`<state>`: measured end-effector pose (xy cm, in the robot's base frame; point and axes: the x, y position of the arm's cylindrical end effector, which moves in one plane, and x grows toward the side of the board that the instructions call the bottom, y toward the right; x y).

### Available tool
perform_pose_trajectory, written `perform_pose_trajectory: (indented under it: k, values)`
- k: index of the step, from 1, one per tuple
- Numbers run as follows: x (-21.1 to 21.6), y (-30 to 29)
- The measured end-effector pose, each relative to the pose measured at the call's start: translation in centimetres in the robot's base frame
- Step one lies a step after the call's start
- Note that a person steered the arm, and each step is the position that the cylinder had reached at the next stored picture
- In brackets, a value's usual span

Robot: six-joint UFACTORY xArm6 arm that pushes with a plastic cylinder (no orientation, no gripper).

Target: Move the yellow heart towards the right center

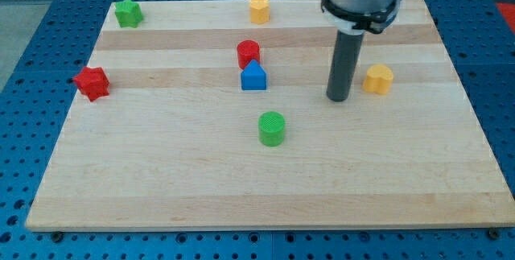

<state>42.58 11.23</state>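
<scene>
A yellow block [378, 78], apparently the heart, sits on the wooden board [241, 179] right of centre. My tip [338, 99] rests on the board just to the view's left of it, a small gap apart and not touching. The dark rod rises from the tip to the arm's grey mount at the view's top. A second yellow block [258, 9] lies near the top edge, at the middle; its shape is hard to make out.
A red cylinder [249, 52] stands just above a blue block [253, 76] at the centre. A green cylinder [272, 128] lies below them. A red star [92, 82] is at the left edge and a green star [127, 13] at the top left.
</scene>
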Motion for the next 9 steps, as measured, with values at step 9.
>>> perform_pose_trajectory:
  k: [9]
  values:
    - [-4.1, 4.7]
